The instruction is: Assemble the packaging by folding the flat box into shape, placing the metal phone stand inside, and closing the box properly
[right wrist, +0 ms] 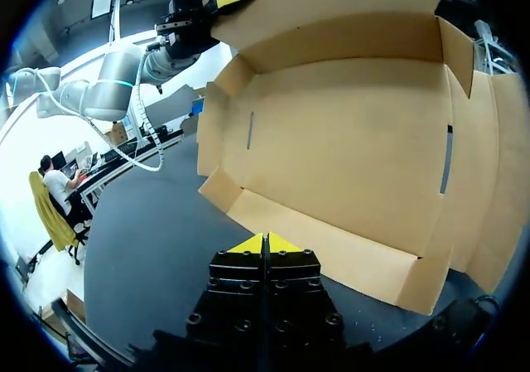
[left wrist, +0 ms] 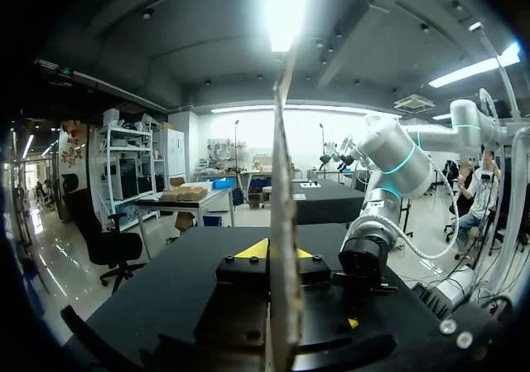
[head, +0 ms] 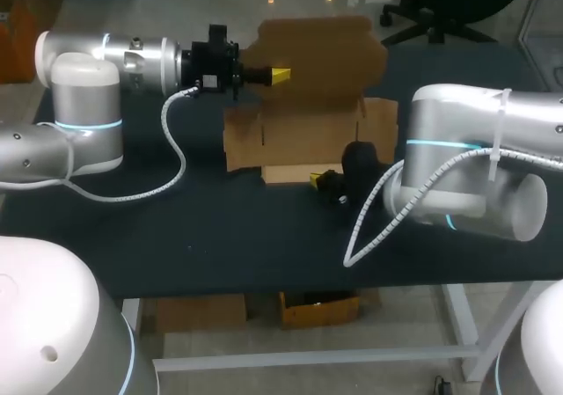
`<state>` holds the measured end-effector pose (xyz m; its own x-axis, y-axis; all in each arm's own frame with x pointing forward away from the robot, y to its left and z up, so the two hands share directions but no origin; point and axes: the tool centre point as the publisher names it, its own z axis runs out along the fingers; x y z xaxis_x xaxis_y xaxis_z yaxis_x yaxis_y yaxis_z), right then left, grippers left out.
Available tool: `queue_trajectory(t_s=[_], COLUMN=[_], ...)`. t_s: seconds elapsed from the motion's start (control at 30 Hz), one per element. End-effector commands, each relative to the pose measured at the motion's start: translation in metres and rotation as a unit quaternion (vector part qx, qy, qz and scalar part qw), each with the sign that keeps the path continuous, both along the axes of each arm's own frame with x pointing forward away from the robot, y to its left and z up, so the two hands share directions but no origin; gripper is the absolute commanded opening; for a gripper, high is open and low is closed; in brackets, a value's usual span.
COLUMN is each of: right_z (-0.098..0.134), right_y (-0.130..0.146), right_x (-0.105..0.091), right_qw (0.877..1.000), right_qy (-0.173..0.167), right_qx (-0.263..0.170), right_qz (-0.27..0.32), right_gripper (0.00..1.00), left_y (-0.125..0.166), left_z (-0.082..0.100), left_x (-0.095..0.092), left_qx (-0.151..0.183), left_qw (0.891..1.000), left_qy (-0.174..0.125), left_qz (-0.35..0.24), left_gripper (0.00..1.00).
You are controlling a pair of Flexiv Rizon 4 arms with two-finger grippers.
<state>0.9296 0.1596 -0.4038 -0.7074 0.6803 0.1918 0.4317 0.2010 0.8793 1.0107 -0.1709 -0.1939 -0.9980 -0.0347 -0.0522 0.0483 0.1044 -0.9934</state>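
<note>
Two grippers are both showing closed fingers, but only one is holding anything. Reaching in from the left over the far part of the table (head: 220,237), the left gripper (head: 278,76) is clamping the lid flap (left wrist: 280,165) of the cardboard box (head: 303,135). In the left wrist view the flap is standing edge-on between the two yellow tips, one tip pressing each face. The flap is standing up at the far side of the box, with the gripper biting it at its left edge, nearer the fold than the far corner. The box is sitting mid-table, only partly formed, with its inside lying open toward the near side. Short side flaps (right wrist: 217,99) are standing up at left and right, and narrow slots (right wrist: 250,130) are showing in the big panel near each side. Coming in from the right, the right gripper (head: 324,181) is sitting low on the near side of the box, just beside its near edge. Its yellow tips are pressing together with nothing between them. I cannot tell whether those tips are touching the cardboard or stopping just short of it.
</note>
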Motion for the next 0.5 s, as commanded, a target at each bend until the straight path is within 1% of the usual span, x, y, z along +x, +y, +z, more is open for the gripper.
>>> queue_trajectory(t_s=[0.03, 0.5], right_z=[-0.007, -0.012], right_y=[0.009, 0.009], right_x=[0.005, 0.019], right_qw=[1.000, 1.000], right_qy=[-0.006, -0.005], right_qx=[-0.003, -0.009], right_qz=[-0.010, -0.022], right_gripper=[0.00, 0.00], left_y=[-0.001, -0.001], left_z=[-0.002, -0.002], left_x=[-0.001, -0.001], left_qx=[-0.001, -0.001], left_qw=[1.000, 1.000], left_qy=[0.000, 0.000], left_qz=[0.000, 0.000], left_gripper=[0.00, 0.00])
